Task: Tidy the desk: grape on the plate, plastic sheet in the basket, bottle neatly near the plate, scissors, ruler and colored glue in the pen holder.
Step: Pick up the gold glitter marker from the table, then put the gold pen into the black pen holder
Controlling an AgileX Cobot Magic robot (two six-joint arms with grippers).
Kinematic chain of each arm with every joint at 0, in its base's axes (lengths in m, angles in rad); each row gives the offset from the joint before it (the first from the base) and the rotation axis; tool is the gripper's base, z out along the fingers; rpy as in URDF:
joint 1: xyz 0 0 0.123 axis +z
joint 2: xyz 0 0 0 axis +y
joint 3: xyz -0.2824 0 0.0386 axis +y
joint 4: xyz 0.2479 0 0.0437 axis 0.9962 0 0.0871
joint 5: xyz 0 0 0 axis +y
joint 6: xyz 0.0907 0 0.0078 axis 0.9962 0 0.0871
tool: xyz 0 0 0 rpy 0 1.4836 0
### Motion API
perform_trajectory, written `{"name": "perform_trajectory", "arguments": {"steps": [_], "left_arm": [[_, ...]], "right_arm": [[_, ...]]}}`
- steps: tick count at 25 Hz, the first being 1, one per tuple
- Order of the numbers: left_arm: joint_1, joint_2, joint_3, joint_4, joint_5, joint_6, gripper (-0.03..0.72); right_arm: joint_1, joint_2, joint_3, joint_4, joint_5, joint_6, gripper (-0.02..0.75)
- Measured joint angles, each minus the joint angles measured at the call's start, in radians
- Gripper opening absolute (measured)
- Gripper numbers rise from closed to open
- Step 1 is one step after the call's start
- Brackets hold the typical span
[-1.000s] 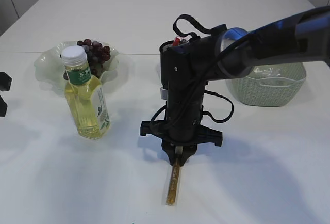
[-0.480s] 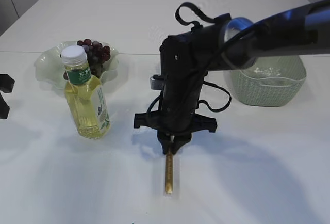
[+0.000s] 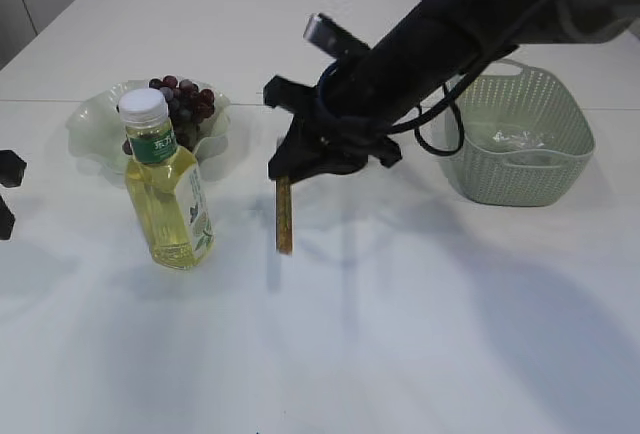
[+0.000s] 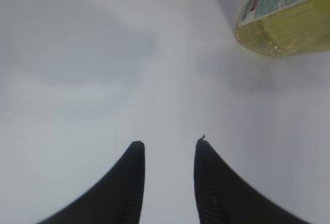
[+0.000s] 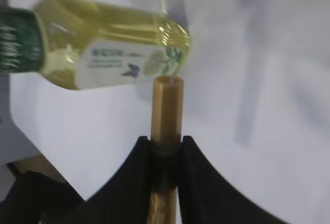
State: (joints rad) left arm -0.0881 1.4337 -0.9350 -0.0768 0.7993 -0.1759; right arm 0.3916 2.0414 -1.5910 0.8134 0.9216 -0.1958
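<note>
My right gripper [image 5: 166, 141] is shut on a gold colored glue stick [image 5: 167, 105]. In the exterior view that glue stick [image 3: 284, 216] hangs upright below the gripper [image 3: 286, 172], clear of the desk [image 3: 400, 334] and to the right of the bottle [image 3: 166, 194]. The grape [image 3: 186, 100] lies on the plate [image 3: 92, 124] behind the bottle. A plastic sheet [image 3: 512, 139] lies inside the basket [image 3: 520, 169]. My left gripper [image 4: 169, 144] is open over bare desk, with the bottle [image 4: 289, 17] ahead to its right. Pen holder, scissors and ruler are hidden or out of view.
My right arm [image 3: 450, 24] stretches from the upper right across the middle of the desk, with cables hanging under it. A black part of the left arm [image 3: 6, 169] shows at the left edge.
My right gripper has lifted the gold glue stick off the desk and carried it up, back and to the left. The arm has swung from upright to slanted. The left gripper has not moved.
</note>
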Motion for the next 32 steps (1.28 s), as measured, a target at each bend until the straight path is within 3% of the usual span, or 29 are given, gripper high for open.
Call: {"name": "perform_trajectory", "arguments": {"steps": [7,12,24,32], "left_arm": [[0.000,0.000,0.000,0.000,0.046,0.000,0.238],[0.000,0.000,0.000,0.000,0.062,0.000,0.239],[0.000,0.000,0.000,-0.005,0.081,0.000,0.238],[0.000,0.000,0.000,-0.021,0.065,0.000,0.239]], "right_arm": [[-0.141,-0.009,-0.002,0.445,-0.013,-0.477,0.132],[-0.194,-0.009,-0.002,0.652,-0.056,-0.823,0.132],[-0.204,-0.009,-0.008,0.951,-0.329,-1.601,0.130],[-0.204,0.071,-0.132,0.972,-0.356,-1.702,0.129]]}}
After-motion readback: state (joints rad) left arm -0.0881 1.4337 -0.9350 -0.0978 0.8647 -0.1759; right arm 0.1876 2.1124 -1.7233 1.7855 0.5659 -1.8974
